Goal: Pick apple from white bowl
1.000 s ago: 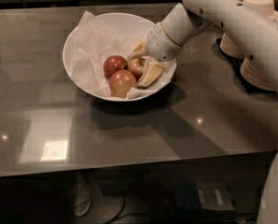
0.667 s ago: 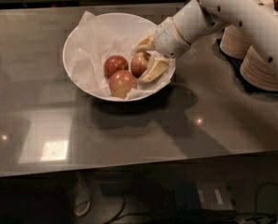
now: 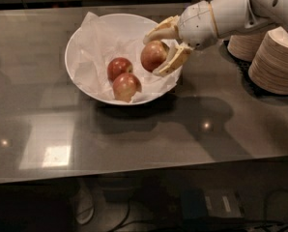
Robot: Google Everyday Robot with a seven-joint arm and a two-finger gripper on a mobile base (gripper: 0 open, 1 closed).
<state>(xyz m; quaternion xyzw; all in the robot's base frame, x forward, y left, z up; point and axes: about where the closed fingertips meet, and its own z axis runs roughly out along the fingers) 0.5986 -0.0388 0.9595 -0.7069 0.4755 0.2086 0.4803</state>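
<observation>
Apple (image 3: 154, 54) in gripper (image 3: 152, 57), seemingly above bowl (image 3: 68, 62)

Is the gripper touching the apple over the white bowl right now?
Touching. The camera view shows the gripper over the white bowl, its fingers pressed against both sides of the apple.

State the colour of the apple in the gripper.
Red apple, camera view; gripper holds it over the white bowl, right side.

The white arm (image 3: 240, 8) comes in from 2 o'clock, its wrist (image 3: 198, 25) pointing toward 8 o'clock. The tool (image 3: 152, 56) hangs just above centre, its two tan fingers (image 3: 170, 62) clamped at 12 and 5 o'clock on an apple (image 3: 151, 52).
</observation>
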